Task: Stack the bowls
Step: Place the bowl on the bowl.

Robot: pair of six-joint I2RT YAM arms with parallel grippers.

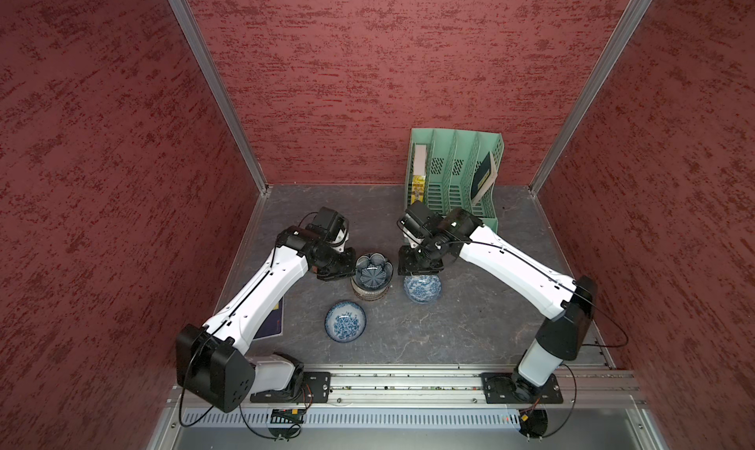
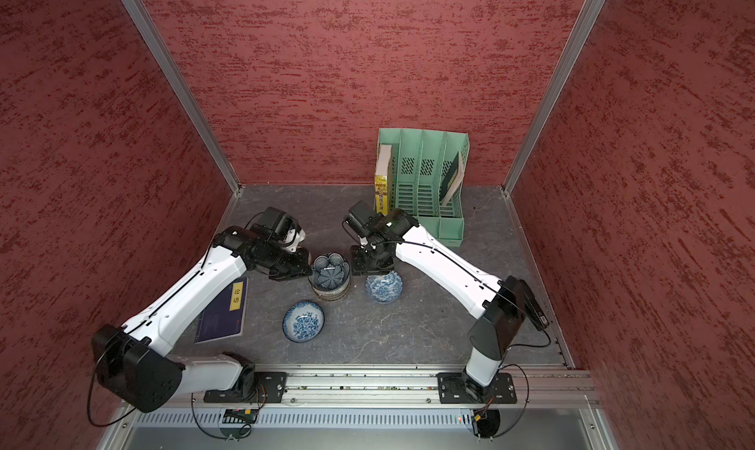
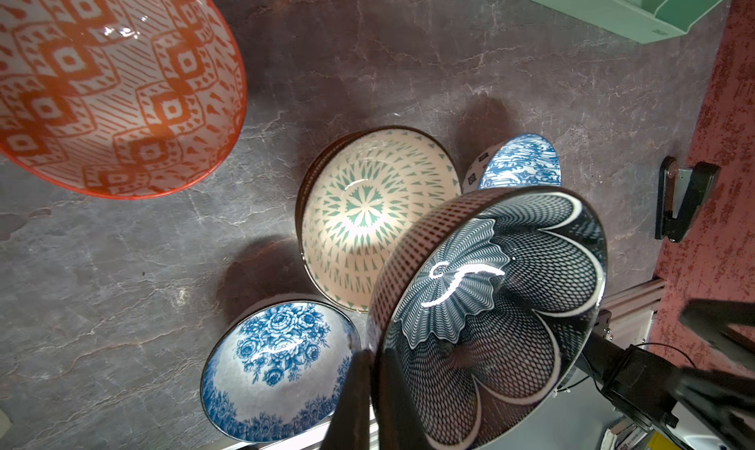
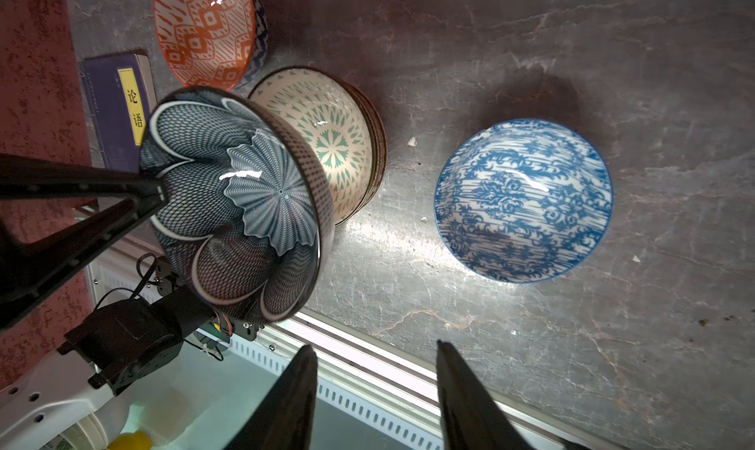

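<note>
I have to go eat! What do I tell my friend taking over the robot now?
The left gripper is shut on the rim of the dark bowl, holding it tilted over the stack.
The right gripper is open, empty, by the blue striped bowl.
The blue rose bowl and orange bowl sit apart on the table.
Done: stack started, cream bowl on top.
Left: lower the dark bowl, then add the other three.

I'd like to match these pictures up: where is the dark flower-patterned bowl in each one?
In a top view: dark bowl at the centre, over a stack.
In a top view: dark bowl in the same spot.
Left wrist view: dark bowl close up, tilted, overlapping the cream bowl.
Right wrist view: dark bowl tilted, before the cream bowl.
Shared landmark: the blue striped bowl, in all four.
</note>
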